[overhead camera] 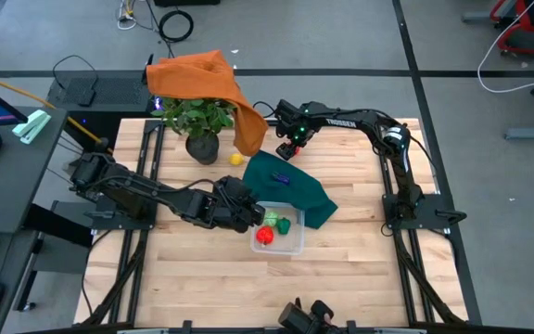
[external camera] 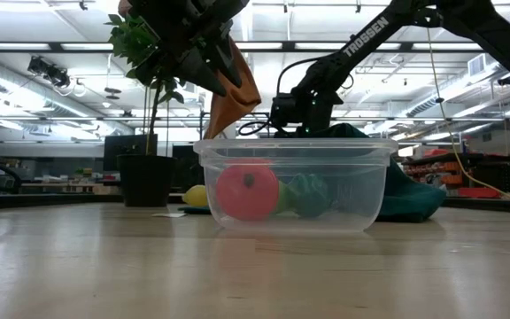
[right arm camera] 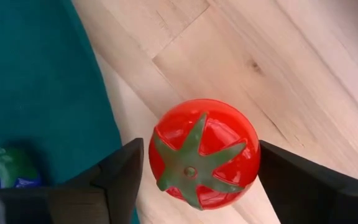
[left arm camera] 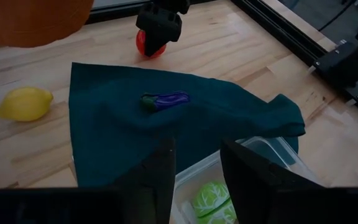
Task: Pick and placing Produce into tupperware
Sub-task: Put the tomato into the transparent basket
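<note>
A: Where is the tupperware [overhead camera: 280,238] and what is in it?

B: It sits a little toward the table's [overhead camera: 202,278] front edge, near the middle, touching the teal cloth [overhead camera: 290,190]. Inside lie a red piece [overhead camera: 264,236] and two green pieces [overhead camera: 283,224].

A: And the loose produce?

B: A small eggplant [overhead camera: 282,178] lies on the cloth. A lemon [overhead camera: 236,159] rests on the bare wood beside the cloth's rear corner, close to the potted plant [overhead camera: 197,121] that wears an orange cloth [overhead camera: 202,82]. A tomato [right arm camera: 202,151] sits on the wood just off the cloth's rear edge.

A: What about the arms?

B: The right gripper [overhead camera: 292,146] is over that tomato, fingers spread on either side of it, with gaps showing, so not clamped. The left gripper [overhead camera: 251,217] is at the container's left end, above its rim; its fingers [left arm camera: 156,176] stand apart, holding nothing.
</note>
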Controlling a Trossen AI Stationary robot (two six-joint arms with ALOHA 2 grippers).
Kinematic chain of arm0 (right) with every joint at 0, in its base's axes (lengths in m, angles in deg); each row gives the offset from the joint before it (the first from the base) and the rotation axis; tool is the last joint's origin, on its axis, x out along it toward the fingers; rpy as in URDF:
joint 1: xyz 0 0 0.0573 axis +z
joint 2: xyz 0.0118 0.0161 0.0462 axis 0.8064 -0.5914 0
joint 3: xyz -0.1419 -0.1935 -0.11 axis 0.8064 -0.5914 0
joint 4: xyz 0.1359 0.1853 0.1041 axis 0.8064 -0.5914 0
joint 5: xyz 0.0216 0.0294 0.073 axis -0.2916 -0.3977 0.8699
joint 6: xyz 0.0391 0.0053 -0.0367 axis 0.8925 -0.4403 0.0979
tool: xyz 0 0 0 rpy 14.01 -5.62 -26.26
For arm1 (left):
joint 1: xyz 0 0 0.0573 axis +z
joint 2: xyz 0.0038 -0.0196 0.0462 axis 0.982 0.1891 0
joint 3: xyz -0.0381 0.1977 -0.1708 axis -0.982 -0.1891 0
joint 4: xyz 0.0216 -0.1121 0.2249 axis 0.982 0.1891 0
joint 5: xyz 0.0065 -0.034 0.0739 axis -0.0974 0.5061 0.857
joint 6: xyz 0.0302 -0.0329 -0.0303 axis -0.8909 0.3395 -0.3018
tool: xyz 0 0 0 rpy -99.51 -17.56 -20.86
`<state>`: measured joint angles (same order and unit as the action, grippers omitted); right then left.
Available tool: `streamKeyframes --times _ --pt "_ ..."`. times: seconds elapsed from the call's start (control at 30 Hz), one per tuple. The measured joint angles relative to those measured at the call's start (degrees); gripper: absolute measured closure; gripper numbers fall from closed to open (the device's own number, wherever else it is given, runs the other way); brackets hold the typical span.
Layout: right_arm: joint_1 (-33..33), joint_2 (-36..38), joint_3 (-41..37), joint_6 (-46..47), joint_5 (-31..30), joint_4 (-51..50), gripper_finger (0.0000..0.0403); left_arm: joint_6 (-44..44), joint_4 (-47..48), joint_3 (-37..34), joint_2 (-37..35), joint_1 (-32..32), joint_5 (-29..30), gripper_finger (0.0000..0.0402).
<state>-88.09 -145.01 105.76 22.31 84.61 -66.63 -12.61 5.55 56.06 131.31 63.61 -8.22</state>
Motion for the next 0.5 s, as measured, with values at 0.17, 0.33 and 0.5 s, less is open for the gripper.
streamKeyframes --times 0.17,0.33,0.5 --pt "0.0 0.0 0.0 0.0 0.0 0.0 0.0147 0.0 0.0 0.0 0.0 0.0 0.0 0.0268" --pt "0.0 0.0 0.0 0.0 0.0 0.0 0.0151 0.0 0.0 0.0 0.0 0.0 0.0 0.0273" --pt "0.0 0.1 0.0 0.0 0.0 0.0 0.0153 -0.1 0.0 0.0 0.0 0.0 0.0 0.0268"
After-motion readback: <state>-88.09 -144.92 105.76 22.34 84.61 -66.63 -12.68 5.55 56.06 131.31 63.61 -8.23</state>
